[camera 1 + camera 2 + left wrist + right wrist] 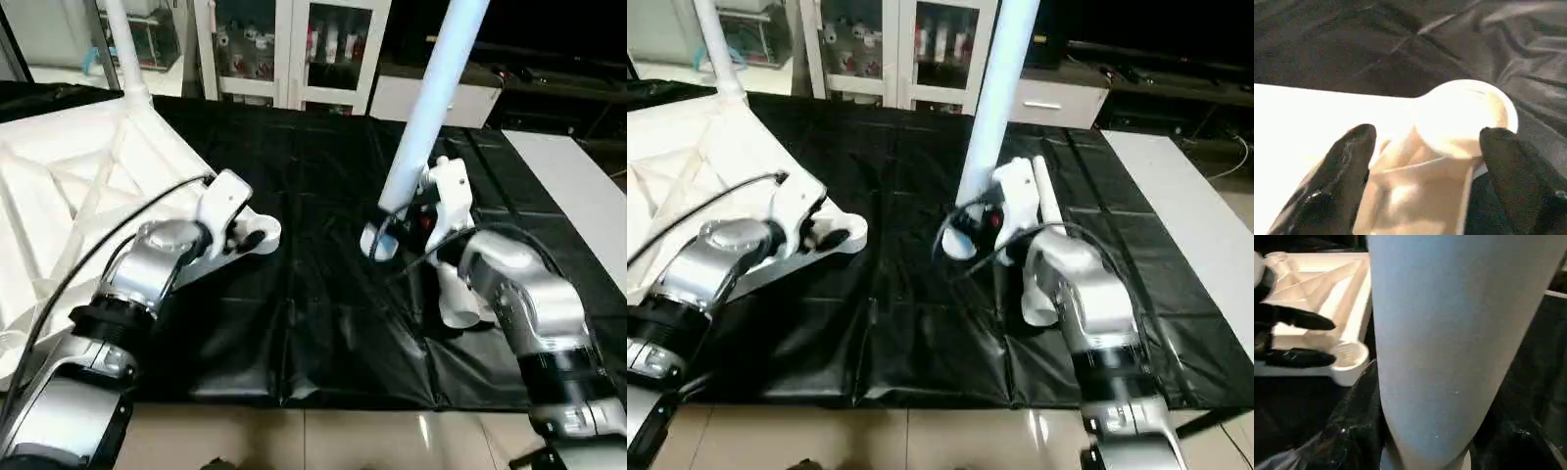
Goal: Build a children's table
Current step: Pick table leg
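Note:
The white table top point(59, 186) lies ribbed side up on the left. One leg point(118, 39) stands in its far corner socket. My left gripper point(1425, 142) is shut on the top at its near corner socket point(1464, 112), one black finger point(1347, 161) on each side. My right gripper point(397, 220) is shut on a second leg point(431, 98). That leg stands nearly upright, leaning right, with its thick end point(380, 245) just above the cloth, a short way right of the socket point(263, 233). Another leg point(1046, 196) lies on the cloth, partly hidden behind my right forearm.
A black cloth point(313, 323) covers the work surface, ending at pale floor tiles point(323, 441) in front. Glass-door cabinets point(294, 49) stand at the back. A white slab point(578, 186) borders the cloth on the right. A black cable point(118, 245) loops over my left forearm.

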Available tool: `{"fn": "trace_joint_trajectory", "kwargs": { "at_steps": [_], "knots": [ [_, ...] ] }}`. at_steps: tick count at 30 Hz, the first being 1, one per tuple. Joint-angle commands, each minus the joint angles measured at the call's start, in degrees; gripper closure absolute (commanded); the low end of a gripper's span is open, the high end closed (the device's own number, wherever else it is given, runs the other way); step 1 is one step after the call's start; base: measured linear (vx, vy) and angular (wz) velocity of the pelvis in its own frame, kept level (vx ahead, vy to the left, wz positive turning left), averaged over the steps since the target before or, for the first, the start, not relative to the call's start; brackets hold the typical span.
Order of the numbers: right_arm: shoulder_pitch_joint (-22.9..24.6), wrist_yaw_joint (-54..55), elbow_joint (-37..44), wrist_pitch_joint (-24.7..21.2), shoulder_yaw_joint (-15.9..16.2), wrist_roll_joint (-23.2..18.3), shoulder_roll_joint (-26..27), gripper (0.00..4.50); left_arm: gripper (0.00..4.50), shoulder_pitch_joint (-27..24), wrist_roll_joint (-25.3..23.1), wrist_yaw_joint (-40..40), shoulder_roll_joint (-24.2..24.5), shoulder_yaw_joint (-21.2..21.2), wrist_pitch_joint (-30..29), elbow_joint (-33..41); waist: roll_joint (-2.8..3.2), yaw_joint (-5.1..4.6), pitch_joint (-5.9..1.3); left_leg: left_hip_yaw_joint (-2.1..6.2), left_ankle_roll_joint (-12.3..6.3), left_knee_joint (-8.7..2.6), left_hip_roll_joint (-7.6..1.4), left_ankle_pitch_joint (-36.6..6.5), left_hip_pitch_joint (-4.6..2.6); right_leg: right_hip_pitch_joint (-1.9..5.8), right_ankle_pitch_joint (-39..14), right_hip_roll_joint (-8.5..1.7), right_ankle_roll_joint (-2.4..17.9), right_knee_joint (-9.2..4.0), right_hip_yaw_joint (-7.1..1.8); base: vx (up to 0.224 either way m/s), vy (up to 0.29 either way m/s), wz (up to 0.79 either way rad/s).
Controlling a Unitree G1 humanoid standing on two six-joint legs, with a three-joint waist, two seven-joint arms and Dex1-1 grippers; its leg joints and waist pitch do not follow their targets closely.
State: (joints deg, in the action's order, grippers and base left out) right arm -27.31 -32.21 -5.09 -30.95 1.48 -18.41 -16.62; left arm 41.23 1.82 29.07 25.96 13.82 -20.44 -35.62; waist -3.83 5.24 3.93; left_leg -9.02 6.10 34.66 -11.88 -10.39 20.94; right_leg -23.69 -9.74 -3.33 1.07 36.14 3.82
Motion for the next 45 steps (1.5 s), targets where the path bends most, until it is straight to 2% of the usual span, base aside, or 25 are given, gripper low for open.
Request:
{"fn": "trace_joint_trajectory", "kwargs": {
  "at_steps": [1, 2, 6, 9, 10, 16, 17, 22, 25, 26, 29, 31, 35, 38, 42, 44, 45],
  "knots": [
    [0.98, -0.62, 3.64, -1.44, 0.06, -1.05, -1.18, 2.63, 0.67, -0.19, -0.36, -0.57, 1.24, -1.04, -3.04, 2.00, 1.88, 0.15, -4.69, 0.10, 2.37, -4.19, -1.03, -10.96, -0.75, 3.75, -7.45, -4.05, 10.33, -3.86, -2.74, 0.000, 0.000, 0.00],
    [1.35, -0.84, 4.10, -1.66, 0.04, -1.19, -1.43, 2.63, 0.67, -0.53, -0.13, -0.43, 1.51, -1.24, -3.67, 2.69, 2.20, 0.05, -4.60, 0.13, 2.51, -4.18, -1.01, -11.57, -0.75, 3.70, -7.96, -4.08, 10.66, -3.86, -2.77, 0.000, 0.000, 0.00],
    [2.49, -1.40, 5.55, -2.35, 0.00, -1.58, -2.15, 2.63, 0.67, -2.05, 0.08, 1.65, 2.56, -1.24, -5.94, 4.41, 1.93, 0.07, -4.60, 0.00, 2.24, -4.15, -1.00, -11.07, -0.79, 3.68, -8.85, -4.07, 10.67, -3.98, -2.83, 0.000, 0.000, 0.00],
    [3.21, -1.58, 6.56, -3.07, -0.07, -1.67, -2.45, 2.63, 0.67, -2.93, 1.76, 4.69, 1.67, -1.99, -6.41, 5.78, 2.14, 0.01, -4.54, 0.00, 2.20, -4.15, -0.95, -11.30, -0.76, 3.54, -9.45, -4.05, 10.81, -4.14, -2.79, 0.000, 0.000, 0.00],
    [3.44, -1.61, 6.83, -3.40, -0.04, -1.47, -2.46, 2.63, 0.67, -3.10, 2.11, 5.73, 1.42, -1.84, -6.19, 6.34, 1.83, -0.04, -4.53, -0.04, 2.13, -4.18, -0.99, -11.64, -0.74, 3.54, -10.14, -4.06, 10.66, -4.22, -2.81, 0.000, 0.000, 0.00],
    [3.51, -1.80, 7.45, -4.12, 0.46, -1.63, -2.84, 2.63, 0.67, -4.00, 3.48, 8.24, 2.25, -1.85, -8.69, 9.51, 1.88, 0.03, -4.52, -0.03, 2.04, -4.22, -1.06, -11.27, -0.75, 3.45, -10.17, -4.14, 10.63, -4.13, -2.84, 0.000, 0.000, 0.00],
    [3.48, -1.86, 7.46, -4.14, 0.61, -1.64, -2.96, 2.63, 0.67, -4.16, 2.75, 8.39, 2.76, -1.30, -8.58, 9.65, 1.70, -0.05, -4.51, -0.08, 1.82, -4.20, -0.99, -11.25, -0.70, 3.46, -10.28, -4.08, 10.49, -4.21, -2.83, 0.000, 0.000, 0.00],
    [3.26, -2.78, 7.46, -4.42, 1.20, -1.67, -3.27, 2.63, 0.67, -4.08, -1.48, 7.76, 3.88, 0.13, -7.57, 6.79, 1.52, -0.08, -4.43, -0.08, 1.54, -4.23, -0.95, -10.98, -0.69, 3.44, -11.76, -4.11, 9.35, -4.35, -2.86, 0.000, 0.000, 0.00],
    [3.24, -3.04, 7.44, -4.43, 1.34, -1.62, -3.34, 2.63, 0.67, -3.96, -1.70, 7.66, 3.86, 0.11, -7.42, 6.40, 1.56, -0.03, -4.47, -0.07, 1.58, -4.23, -1.00, -10.94, -0.73, 3.39, -12.02, -4.16, 9.25, -4.36, -2.87, 0.000, 0.000, 0.00],
    [3.20, -3.30, 7.45, -4.48, 1.49, -1.63, -3.39, 2.63, 1.01, -3.75, -0.13, 8.19, 3.29, -1.11, -8.11, 6.62, 1.59, 0.08, -4.52, -0.06, 1.59, -4.19, -1.06, -10.62, -0.75, 3.35, -11.17, -4.22, 9.67, -4.24, -2.89, 0.000, 0.000, 0.00],
    [2.89, -4.02, 7.44, -4.58, 1.87, -1.69, -3.66, 2.63, 1.14, -3.30, 2.50, 10.29, 2.97, -2.65, -9.94, 6.54, 1.59, 0.21, -4.50, -0.10, 1.63, -4.22, -1.00, -10.16, -0.67, 3.37, -10.26, -4.22, 10.37, -4.14, -2.83, 0.000, 0.000, 0.00],
    [2.72, -4.23, 7.46, -4.61, 1.96, -1.77, -3.71, 2.63, 1.46, -3.30, 2.02, 10.85, 3.34, -2.25, -9.98, 5.89, 1.65, 0.14, -4.45, -0.06, 1.69, -4.27, -1.00, -10.81, -0.67, 3.36, -10.61, -4.17, 10.25, -4.21, -2.82, 0.000, 0.000, 0.00],
    [2.36, -4.75, 7.58, -4.65, 2.22, -1.92, -3.62, 2.63, 1.74, -3.20, 1.10, 12.58, 3.75, -1.96, -10.43, 5.01, 1.75, 0.15, -4.44, -0.01, 1.65, -4.31, -0.96, -11.29, -0.69, 3.38, -11.93, -4.24, 9.58, -4.39, -2.83, 0.000, 0.000, 0.00],
    [2.31, -4.96, 7.62, -4.64, 2.32, -1.87, -3.57, 2.63, 1.98, -3.20, 1.20, 13.68, 4.05, -1.57, -10.81, 5.17, 1.86, 0.16, -4.44, 0.03, 1.78, -4.32, -1.03, -11.37, -0.71, 3.35, -11.56, -4.27, 9.88, -4.31, -2.83, 0.000, 0.000, 0.00],
    [2.18, -5.13, 7.59, -4.58, 2.50, -1.82, -3.54, 2.63, 2.43, -3.21, 0.75, 14.52, 4.60, -0.80, -11.37, 5.40, 1.85, 0.16, -4.46, 0.03, 1.78, -4.34, -1.03, -11.33, -0.74, 3.38, -11.08, -4.26, 10.12, -4.28, -2.84, 0.000, 0.000, 0.00],
    [1.80, -5.59, 7.38, -4.47, 2.67, -1.76, -3.58, 2.63, 2.64, -2.97, -0.18, 14.67, 5.12, -0.50, -12.01, 4.94, 1.60, 0.05, -4.47, 0.00, 1.64, -4.32, -1.03, -11.28, -0.70, 3.44, -10.91, -4.20, 10.12, -4.24, -2.84, 0.000, 0.000, 0.00],
    [1.72, -5.69, 7.31, -4.44, 2.69, -1.74, -3.59, 2.63, 2.64, -2.90, -0.25, 14.70, 5.17, -0.60, -12.01, 4.78, 1.70, 0.08, -4.39, 0.01, 1.65, -4.36, -1.03, -11.47, -0.73, 3.37, -11.54, -4.25, 10.03, -4.30, -2.85, 0.000, 0.000, 0.00]
  ]
}}
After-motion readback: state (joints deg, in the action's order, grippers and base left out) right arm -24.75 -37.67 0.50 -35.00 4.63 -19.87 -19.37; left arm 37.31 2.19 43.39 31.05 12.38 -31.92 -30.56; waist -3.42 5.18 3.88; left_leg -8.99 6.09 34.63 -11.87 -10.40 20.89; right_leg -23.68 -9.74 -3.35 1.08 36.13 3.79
